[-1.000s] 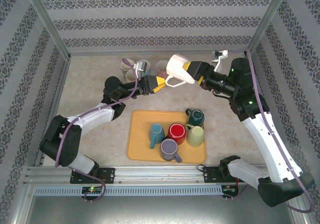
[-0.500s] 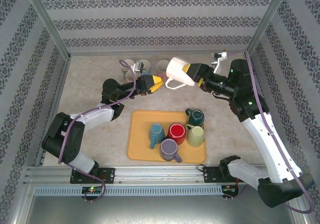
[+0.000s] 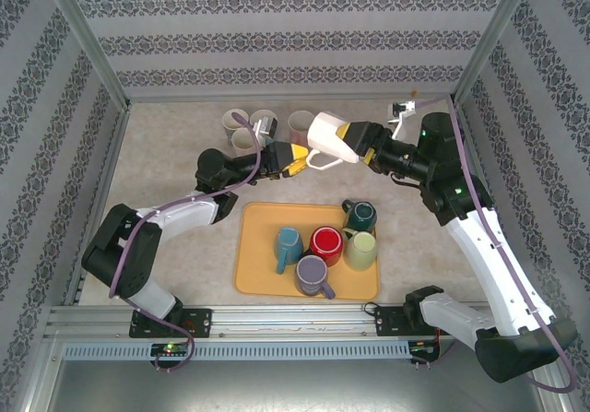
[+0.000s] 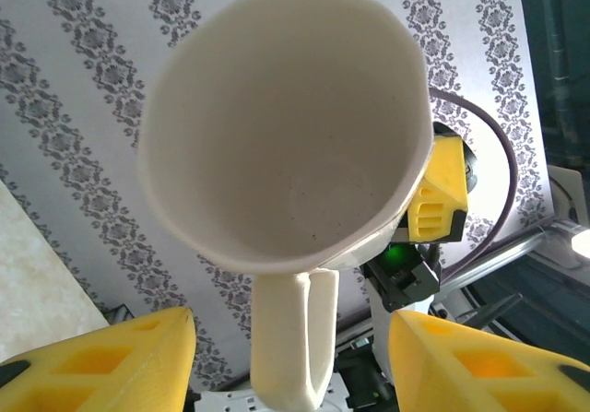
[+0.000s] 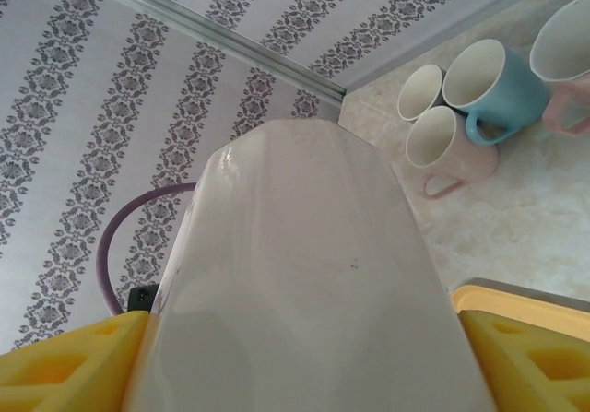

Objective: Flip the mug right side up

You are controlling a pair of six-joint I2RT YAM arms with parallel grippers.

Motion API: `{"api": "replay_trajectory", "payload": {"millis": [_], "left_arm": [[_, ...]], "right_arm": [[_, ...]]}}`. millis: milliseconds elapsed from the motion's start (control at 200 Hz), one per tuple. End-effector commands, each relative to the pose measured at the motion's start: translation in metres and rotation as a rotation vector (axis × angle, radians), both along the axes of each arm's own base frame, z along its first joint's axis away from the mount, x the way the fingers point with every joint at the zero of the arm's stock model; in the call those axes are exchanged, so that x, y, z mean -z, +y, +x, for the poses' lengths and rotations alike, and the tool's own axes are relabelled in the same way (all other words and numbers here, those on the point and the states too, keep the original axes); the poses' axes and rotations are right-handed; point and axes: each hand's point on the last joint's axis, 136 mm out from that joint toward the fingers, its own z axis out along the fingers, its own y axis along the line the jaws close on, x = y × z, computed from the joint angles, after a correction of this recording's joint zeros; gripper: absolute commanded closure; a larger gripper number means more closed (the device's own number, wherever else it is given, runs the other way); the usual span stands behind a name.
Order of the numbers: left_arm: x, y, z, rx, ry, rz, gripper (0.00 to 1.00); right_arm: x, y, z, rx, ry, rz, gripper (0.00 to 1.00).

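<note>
The right arm climbs from its base at the near right, folds over and reaches left, and the right hand (image 3: 348, 143) is pressed onto the base end of the white ceramic mug (image 3: 325, 134). It holds the mug in the air above the far half of the beige speckled worktop (image 3: 157, 154). The mug is tipped onto its side, with its mouth facing the other arm. That arm stretches low from the near left. The left hand (image 3: 297, 158) is right at the mug's handle with its yellow fingers (image 4: 101, 357) spread.

There is one mug aloft. Five more stand on the orange-yellow plastic tray (image 3: 258, 246): a blue mug (image 3: 289, 243), a red mug (image 3: 325, 243), a dark teal mug (image 3: 359, 215), a pale green mug (image 3: 361, 249) and a purple mug (image 3: 313, 274). Another four pale mugs (image 3: 247, 138) cluster by the back wall.

The left wrist camera looks straight into the mug's (image 4: 286, 135) bare interior. There the handle hangs between the two fingers with a gap on each side, which the overhead view cannot make out. The right wrist camera shows the mug's (image 5: 304, 274) smooth outer wall wedged between that hand's fingers (image 5: 64, 366), with a corner of the tray (image 5: 516, 297) beyond it.
</note>
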Motion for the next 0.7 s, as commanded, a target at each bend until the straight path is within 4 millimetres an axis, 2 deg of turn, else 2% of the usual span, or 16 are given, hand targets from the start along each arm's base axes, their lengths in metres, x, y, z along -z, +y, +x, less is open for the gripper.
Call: {"api": "replay_trajectory", "payload": {"millis": [0, 255, 415, 505, 595, 644, 694], "left_arm": [[-0.023, -0.006, -0.014, 0.056, -0.080, -0.069, 0.43], [-0.023, -0.019, -0.019, 0.093, -0.079, -0.071, 0.53], [-0.027, -0.020, -0.019, 0.102, -0.097, -0.072, 0.74], [-0.031, -0.020, -0.020, 0.110, -0.109, -0.072, 0.82], [-0.032, -0.021, -0.019, 0.114, -0.110, -0.068, 0.96], [-0.033, -0.022, -0.019, 0.116, -0.117, -0.068, 1.00], [-0.033, -0.022, -0.019, 0.113, -0.121, -0.062, 1.00]], "right_arm": [[-0.034, -0.001, -0.003, -0.007, -0.134, 0.041, 0.50], [-0.030, 0.000, -0.005, -0.013, -0.124, 0.059, 0.50], [-0.023, 0.001, -0.007, -0.022, -0.108, 0.066, 0.50], [-0.021, 0.002, -0.010, -0.032, -0.101, 0.073, 0.50], [-0.020, 0.001, -0.012, -0.032, -0.101, 0.071, 0.50], [-0.019, 0.000, -0.014, -0.030, -0.104, 0.064, 0.45], [-0.017, -0.003, -0.015, -0.019, -0.102, 0.046, 0.31]]}}
